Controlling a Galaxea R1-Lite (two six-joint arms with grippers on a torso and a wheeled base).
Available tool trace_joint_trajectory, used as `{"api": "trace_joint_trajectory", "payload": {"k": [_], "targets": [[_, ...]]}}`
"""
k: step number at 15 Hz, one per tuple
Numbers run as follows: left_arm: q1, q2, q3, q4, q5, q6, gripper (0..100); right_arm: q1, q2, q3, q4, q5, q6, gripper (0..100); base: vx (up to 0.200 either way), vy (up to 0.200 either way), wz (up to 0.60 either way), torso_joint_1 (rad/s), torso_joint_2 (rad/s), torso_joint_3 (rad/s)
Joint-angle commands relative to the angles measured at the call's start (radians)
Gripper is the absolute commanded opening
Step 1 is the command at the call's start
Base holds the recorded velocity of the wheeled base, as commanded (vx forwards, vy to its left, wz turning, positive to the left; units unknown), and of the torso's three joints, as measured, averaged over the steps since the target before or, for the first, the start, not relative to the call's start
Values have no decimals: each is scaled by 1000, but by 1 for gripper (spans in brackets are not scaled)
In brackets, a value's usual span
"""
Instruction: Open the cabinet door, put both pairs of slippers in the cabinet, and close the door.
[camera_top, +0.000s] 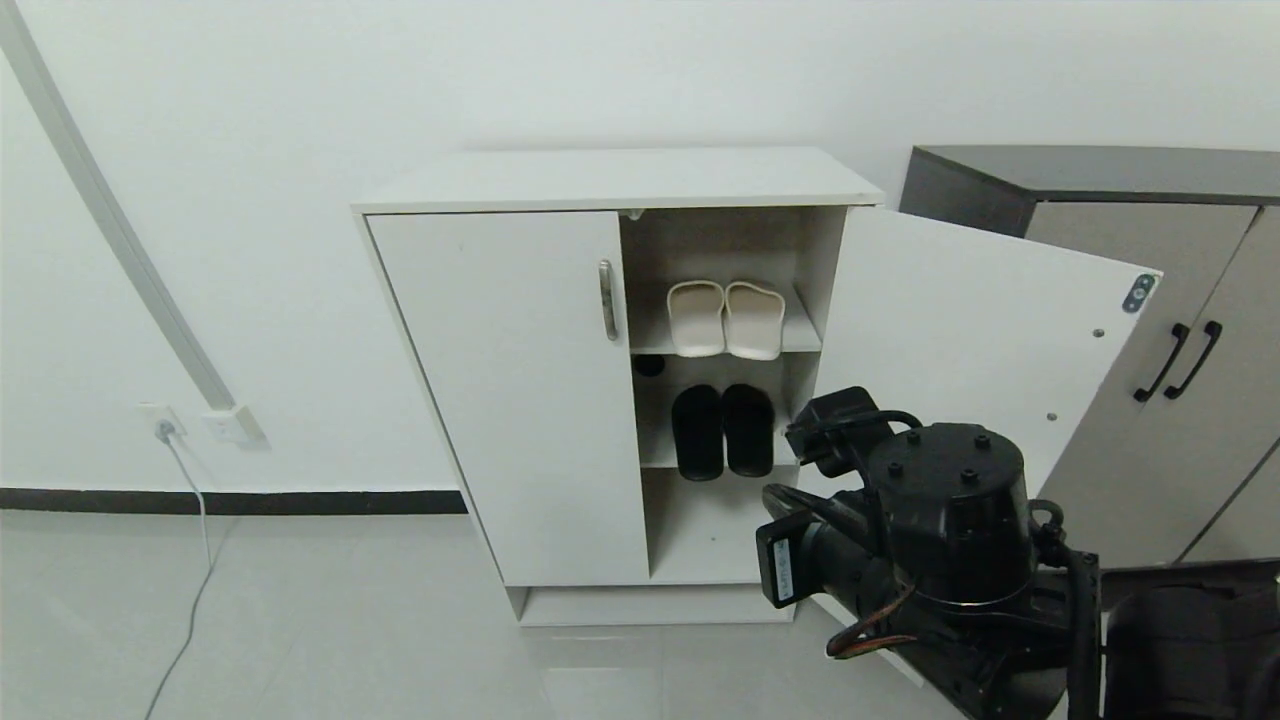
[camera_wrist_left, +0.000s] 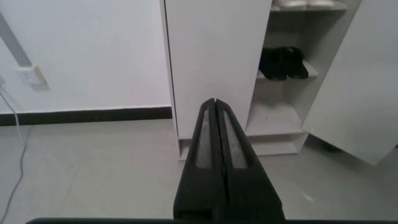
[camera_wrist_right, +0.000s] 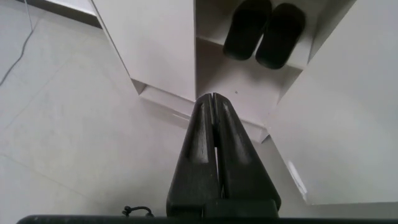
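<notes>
The white cabinet (camera_top: 610, 180) stands against the wall with its left door (camera_top: 500, 380) closed and its right door (camera_top: 960, 330) swung wide open. A pair of white slippers (camera_top: 725, 318) lies on the upper shelf, and a pair of black slippers (camera_top: 722, 430) on the shelf below. My right gripper (camera_wrist_right: 213, 98) is shut on nothing, low in front of the open compartment, beside the open door (camera_wrist_right: 348, 124) and short of the black slippers (camera_wrist_right: 264, 28). Farther back, facing the closed door, my left gripper (camera_wrist_left: 214, 102) is shut and empty above the floor.
A grey cabinet (camera_top: 1150, 350) with black handles stands just right of the open door. A wall socket with a hanging cable (camera_top: 165, 430) is at the left. The tiled floor (camera_top: 350, 620) stretches in front of the cabinet.
</notes>
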Motion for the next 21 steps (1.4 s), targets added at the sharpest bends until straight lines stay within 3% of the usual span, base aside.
{"api": "trace_joint_trajectory", "payload": {"k": [1,21], "targets": [[0,1,0,1,0,0,0,1,2,1,0,-1,0,0,0,0,0,119,-461,-349],[0,1,0,0,0,0,0,-2,0,13,0,-1,-6,0,0,0,0,189,-513,-326]]}}
